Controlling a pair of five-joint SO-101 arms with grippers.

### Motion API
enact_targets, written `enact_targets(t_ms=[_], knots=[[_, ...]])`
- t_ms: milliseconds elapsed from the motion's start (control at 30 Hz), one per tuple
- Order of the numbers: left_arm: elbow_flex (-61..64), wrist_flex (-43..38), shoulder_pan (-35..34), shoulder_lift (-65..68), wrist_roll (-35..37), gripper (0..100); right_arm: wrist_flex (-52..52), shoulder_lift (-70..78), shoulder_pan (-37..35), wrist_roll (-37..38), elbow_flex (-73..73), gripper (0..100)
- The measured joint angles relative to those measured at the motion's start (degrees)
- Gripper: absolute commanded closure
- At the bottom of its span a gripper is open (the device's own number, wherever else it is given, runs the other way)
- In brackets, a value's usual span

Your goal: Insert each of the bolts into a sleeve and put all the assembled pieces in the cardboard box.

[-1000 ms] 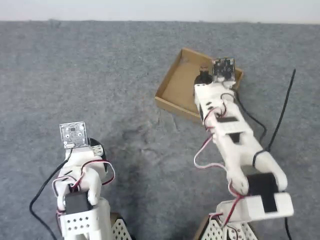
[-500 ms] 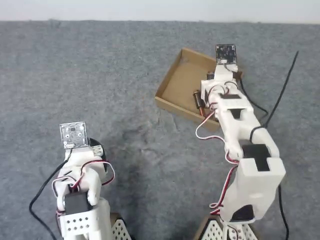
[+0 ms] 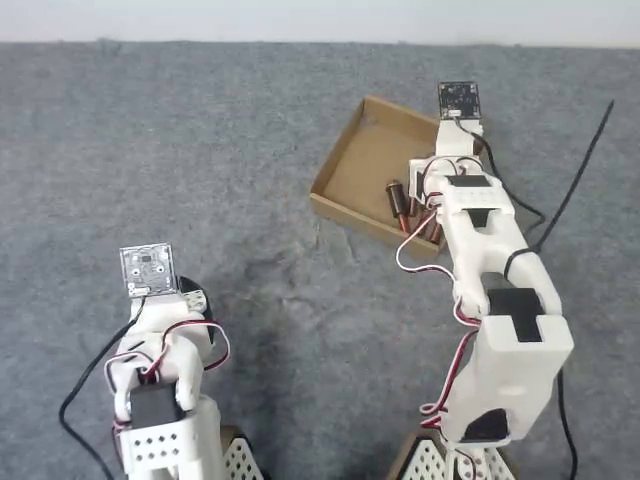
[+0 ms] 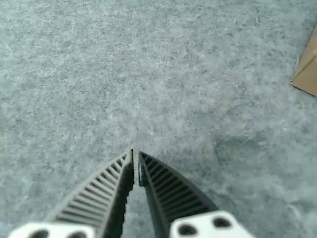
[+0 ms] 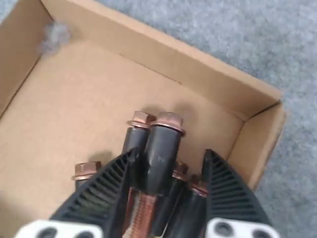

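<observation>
Now, right gripper [image 5: 169, 152] spread wide inside cardboard box [image 5: 163, 54], straddling top bolt-in-sleeve piece [image 5: 163, 136], stacked on others in box corner. Risk: finger snags it on lift-out, drags it over low wall. Left gripper [image 4: 136, 158] pinched closed, empty, above carpet [image 4: 148, 74].

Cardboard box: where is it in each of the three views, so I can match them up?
High view: the box lies right of centre, toward the far side of the table.
Left wrist view: one corner of it cuts in at the picture's edge.
Right wrist view: seen close up, its floor and walls surround the bolted sleeves.
Shared landmark: the grey carpet around the box.
</observation>
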Motion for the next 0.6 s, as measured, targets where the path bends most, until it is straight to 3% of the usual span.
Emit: enact_targets(t_ms=[200, 600], knots=[[0.0, 0.0, 0.0, 0.0, 0.0, 99, 0.0, -0.18, 3.34, 0.0, -0.35, 99.6], [0.0, 0.0, 0.0, 0.0, 0.0, 99, 0.0, -16.62, 11.25, 0.0, 7.56, 99.2]])
